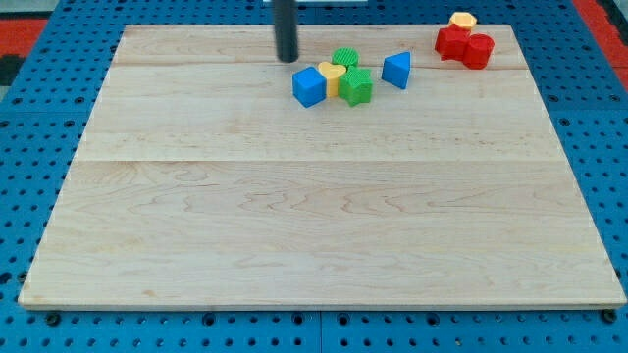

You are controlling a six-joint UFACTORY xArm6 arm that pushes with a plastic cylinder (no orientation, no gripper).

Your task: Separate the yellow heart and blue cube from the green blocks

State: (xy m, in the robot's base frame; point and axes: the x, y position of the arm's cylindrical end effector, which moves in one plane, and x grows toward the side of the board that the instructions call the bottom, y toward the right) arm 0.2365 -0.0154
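Dark and straight, our rod comes down from the view's top, and my tip rests on the counter just beside the blue cube, at about its eleven o'clock. We carry no gripper, so nothing is held. At the cube's three o'clock the yellow heart touches it, wedged against two green blocks. Farther toward three o'clock sits a blue triangular block. Well apart, at two o'clock, red blocks cluster with a small yellow block behind.
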